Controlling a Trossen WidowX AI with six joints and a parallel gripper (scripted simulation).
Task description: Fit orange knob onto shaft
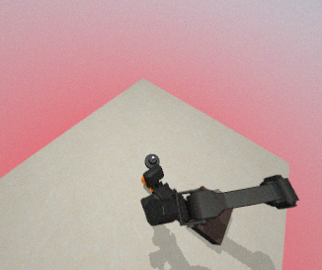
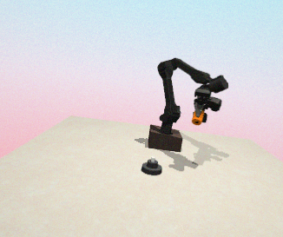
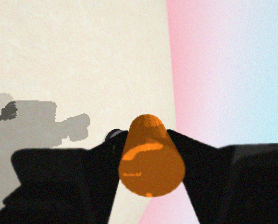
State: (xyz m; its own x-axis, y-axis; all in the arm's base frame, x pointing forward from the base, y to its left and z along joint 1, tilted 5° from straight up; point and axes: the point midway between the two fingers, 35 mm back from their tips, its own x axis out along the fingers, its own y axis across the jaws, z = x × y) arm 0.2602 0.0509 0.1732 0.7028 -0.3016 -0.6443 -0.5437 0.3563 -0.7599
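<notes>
The orange knob (image 2: 197, 118) (image 3: 151, 170) is held between the fingers of my gripper (image 2: 200, 115) (image 3: 150, 150), high above the table. It is tilted in the exterior view, and a dark hole shows in its end facing that camera. In the top view only a bit of the knob (image 1: 144, 180) shows beside the dark fingers. The round dark pedestal (image 1: 149, 164) (image 2: 151, 169) stands on the table with the silver shaft (image 1: 152, 158) (image 2: 153, 160) upright and bare. In the wrist view a small part of the pedestal (image 3: 116, 133) shows behind the left finger. The shaft's flat side cannot be made out.
The arm's brown base block (image 1: 217, 228) (image 2: 165, 139) stands on the pale table (image 1: 80, 179) (image 2: 70, 192), behind the pedestal in the exterior view. The arm's shadow falls on the table. A table edge runs down the wrist view.
</notes>
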